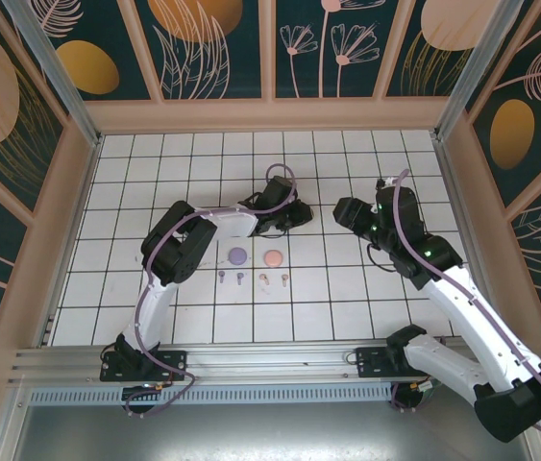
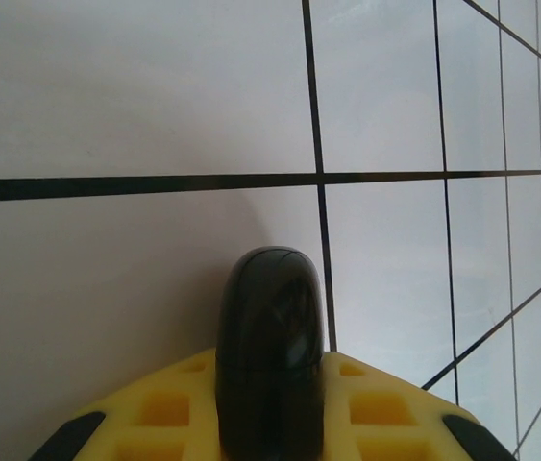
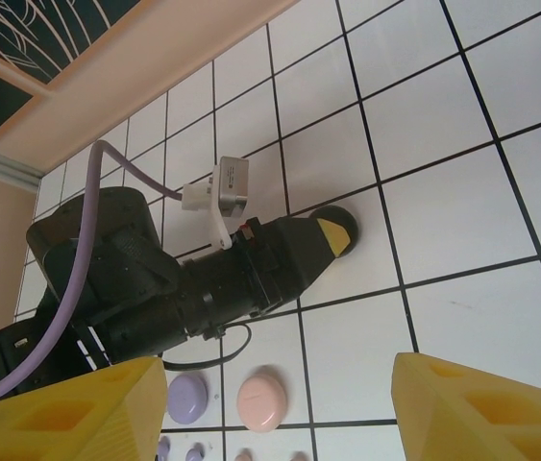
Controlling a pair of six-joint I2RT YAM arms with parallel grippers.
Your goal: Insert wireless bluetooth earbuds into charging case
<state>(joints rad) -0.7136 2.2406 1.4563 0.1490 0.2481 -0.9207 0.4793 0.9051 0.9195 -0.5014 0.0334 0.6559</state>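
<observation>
Left tool (image 2: 270,418) clamped on black case (image 2: 270,307), lower half hidden, right tool (image 3: 282,403) apart, earbuds (image 1: 239,277) tiny blurs

Pink case (image 1: 273,258): round disc lying flat on the tiles. Purple case (image 1: 237,255): same shape, just left of the pink case.

Four tiny stemmed earbuds lie in a row just on the near side of the pink case, all apart:
- first purple earbud (image 1: 221,277)
- second purple earbud (image 1: 239,278)
- first pink earbud (image 1: 263,279)
- second pink earbud (image 1: 282,279)

Black case (image 2: 270,307): glossy and rounded, pinched between the left gripper's (image 2: 270,384) yellow fingers, beyond the pink case.
</observation>
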